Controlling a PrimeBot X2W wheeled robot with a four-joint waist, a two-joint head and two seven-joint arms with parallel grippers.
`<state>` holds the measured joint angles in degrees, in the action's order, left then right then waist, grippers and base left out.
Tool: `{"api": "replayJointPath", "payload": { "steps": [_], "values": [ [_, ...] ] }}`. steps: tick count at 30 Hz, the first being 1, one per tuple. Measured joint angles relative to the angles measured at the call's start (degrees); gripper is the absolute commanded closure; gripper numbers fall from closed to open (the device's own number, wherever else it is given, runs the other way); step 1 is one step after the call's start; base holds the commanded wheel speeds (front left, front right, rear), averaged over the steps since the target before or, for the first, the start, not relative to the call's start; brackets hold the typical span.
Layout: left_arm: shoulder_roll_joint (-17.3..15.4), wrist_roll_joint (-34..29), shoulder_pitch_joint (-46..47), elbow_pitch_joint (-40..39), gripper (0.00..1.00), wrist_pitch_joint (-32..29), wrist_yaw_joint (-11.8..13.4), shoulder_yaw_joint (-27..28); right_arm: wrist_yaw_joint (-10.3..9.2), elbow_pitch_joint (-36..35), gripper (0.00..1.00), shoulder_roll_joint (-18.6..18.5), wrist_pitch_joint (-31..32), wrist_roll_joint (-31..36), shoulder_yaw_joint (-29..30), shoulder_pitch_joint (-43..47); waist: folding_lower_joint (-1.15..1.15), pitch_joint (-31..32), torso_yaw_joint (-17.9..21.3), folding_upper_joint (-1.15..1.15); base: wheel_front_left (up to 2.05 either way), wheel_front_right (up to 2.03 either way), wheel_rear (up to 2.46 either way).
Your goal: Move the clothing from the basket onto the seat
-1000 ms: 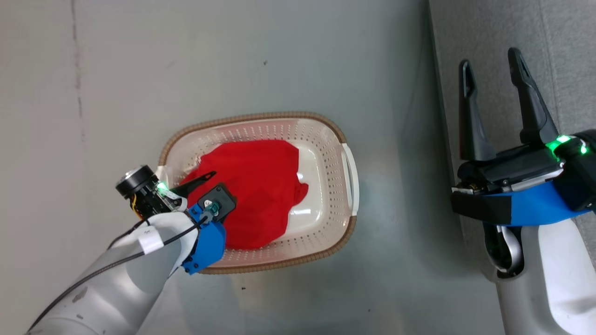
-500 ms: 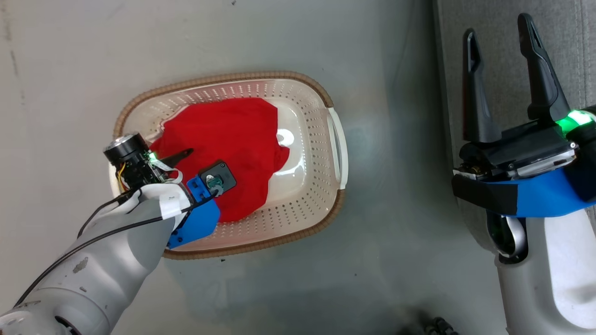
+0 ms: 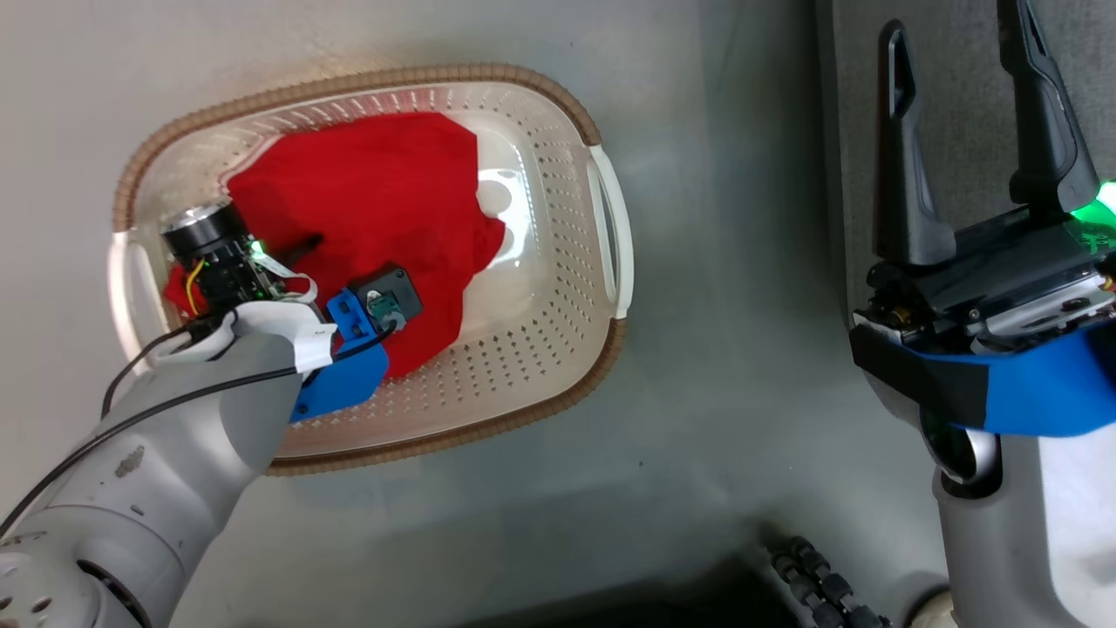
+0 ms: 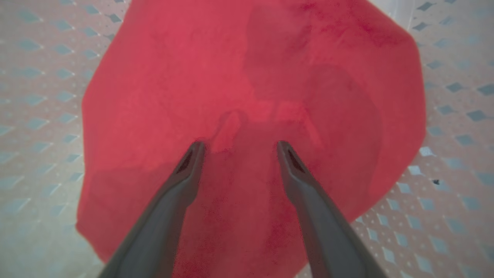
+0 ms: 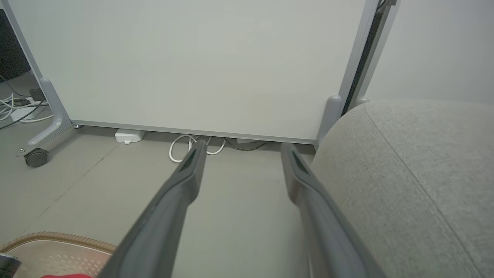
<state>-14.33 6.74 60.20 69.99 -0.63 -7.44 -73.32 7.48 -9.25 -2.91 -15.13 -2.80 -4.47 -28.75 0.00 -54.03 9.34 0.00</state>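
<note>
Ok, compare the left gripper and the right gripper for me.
The left gripper is down inside the basket, over the red clothing; the right gripper is outside it, over the floor beside the seat. The left gripper points at the clothing; the right gripper points toward a white panel. Both are open and hold nothing.
</note>
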Motion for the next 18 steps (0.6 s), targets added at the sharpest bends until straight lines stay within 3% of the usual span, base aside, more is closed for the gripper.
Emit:
{"api": "replayJointPath", "payload": {
  "steps": [9, 17, 18],
  "values": [
    [-0.93, -4.05, 2.24, 1.83, 0.00, -3.98, 0.00, 0.00, 0.00, -5.76, 0.00, 0.00, 0.00, 1.94, -0.90, 1.12, 0.00, -4.89, 1.88, 0.00, 0.00, 0.00, 0.00],
    [0.47, -4.26, 2.74, 2.68, 0.00, -5.46, 0.00, 0.00, 0.01, -9.58, 0.00, 0.00, 0.01, 3.65, -1.18, 3.47, 0.00, -6.76, 2.36, 0.00, 0.00, 0.00, 0.00],
    [0.56, -4.26, 2.74, 2.79, 0.06, -5.68, 0.00, 0.00, 0.01, -10.05, 0.00, 0.00, 0.00, 3.67, -1.20, 3.64, 0.00, -6.84, 2.38, 0.00, 0.00, 0.00, 0.00]
  ]
}}
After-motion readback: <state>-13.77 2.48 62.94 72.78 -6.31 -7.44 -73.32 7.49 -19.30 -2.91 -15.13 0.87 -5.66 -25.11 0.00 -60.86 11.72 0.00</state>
